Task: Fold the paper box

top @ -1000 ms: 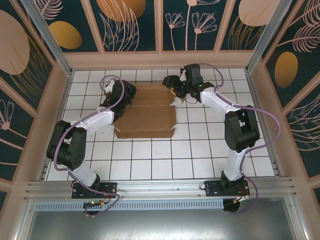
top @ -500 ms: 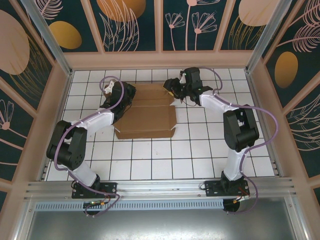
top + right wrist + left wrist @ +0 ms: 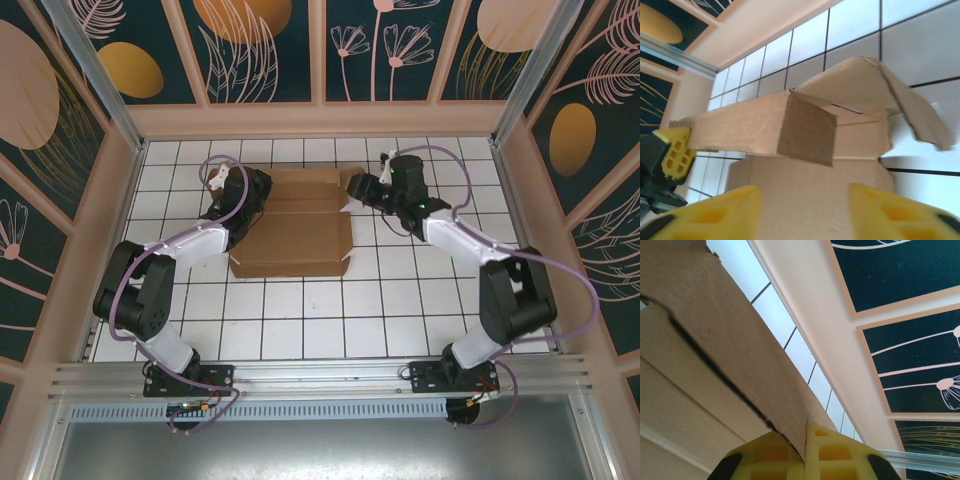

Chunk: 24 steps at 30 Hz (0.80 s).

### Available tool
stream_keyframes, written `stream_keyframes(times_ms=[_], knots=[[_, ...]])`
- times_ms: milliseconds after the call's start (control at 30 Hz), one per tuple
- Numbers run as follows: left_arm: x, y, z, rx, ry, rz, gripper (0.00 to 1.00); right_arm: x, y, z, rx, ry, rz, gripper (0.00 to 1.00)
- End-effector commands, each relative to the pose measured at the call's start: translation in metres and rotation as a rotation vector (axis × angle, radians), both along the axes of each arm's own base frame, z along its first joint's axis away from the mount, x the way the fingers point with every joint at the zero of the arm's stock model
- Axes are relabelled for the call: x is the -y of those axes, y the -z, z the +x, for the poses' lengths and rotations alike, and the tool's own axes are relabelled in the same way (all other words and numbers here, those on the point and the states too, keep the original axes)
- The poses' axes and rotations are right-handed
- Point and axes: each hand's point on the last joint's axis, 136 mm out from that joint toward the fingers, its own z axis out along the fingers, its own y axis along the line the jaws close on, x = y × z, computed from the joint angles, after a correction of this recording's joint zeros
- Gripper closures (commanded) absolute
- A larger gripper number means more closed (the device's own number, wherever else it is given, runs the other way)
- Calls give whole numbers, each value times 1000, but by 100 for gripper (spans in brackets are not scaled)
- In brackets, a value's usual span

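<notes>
The box (image 3: 290, 235) lies part-folded at the far middle of the worktop (image 3: 400, 300). The left claw (image 3: 805, 437) is clamped on its raised wall (image 3: 740, 365). The right claw (image 3: 804, 192) faces the right end with fingers apart, gripping nothing. A skewed push there could crumple the loose flap (image 3: 865, 90) or slide the box.

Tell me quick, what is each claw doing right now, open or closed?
Left claw: closed, pinching an edge of the paper box.
Right claw: open, gripping nothing.
</notes>
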Motion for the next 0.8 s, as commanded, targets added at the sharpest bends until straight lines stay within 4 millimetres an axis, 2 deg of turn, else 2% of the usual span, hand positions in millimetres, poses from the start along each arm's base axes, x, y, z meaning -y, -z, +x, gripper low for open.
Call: stream_keyframes(times_ms=[0, 100, 133, 167, 200, 300, 333, 367, 467, 600, 767], knots=[[-9, 33, -7, -95, -9, 87, 100, 2, 25, -8, 62, -6, -173, 63], [-9, 38, -7, -110, -5, 104, 100, -18, 55, -15, 30, -64, -251, 62], [-9, 40, -8, -117, -5, 110, 100, -24, 60, -14, 28, -74, -275, 60], [-7, 29, -1, -94, -5, 104, 100, -31, 66, -12, 28, -90, -299, 59], [-7, 29, 0, -97, -8, 109, 100, -39, 70, -9, 31, -105, -319, 59], [-9, 26, 2, -94, -18, 124, 100, -46, 79, 5, 28, -105, -345, 59], [-10, 25, 2, -94, -20, 128, 100, -47, 83, 9, 25, -104, -351, 59], [-9, 36, 3, -116, -19, 137, 100, -47, 85, 15, 29, -98, -362, 59], [-7, 40, 5, -127, -14, 141, 100, -46, 92, 27, 47, -80, -408, 56], [-7, 45, 6, -138, -10, 147, 100, -35, 90, 43, 89, -21, -471, 50], [-6, 43, 8, -130, -7, 152, 100, -27, 103, 54, 72, 23, -505, 46]])
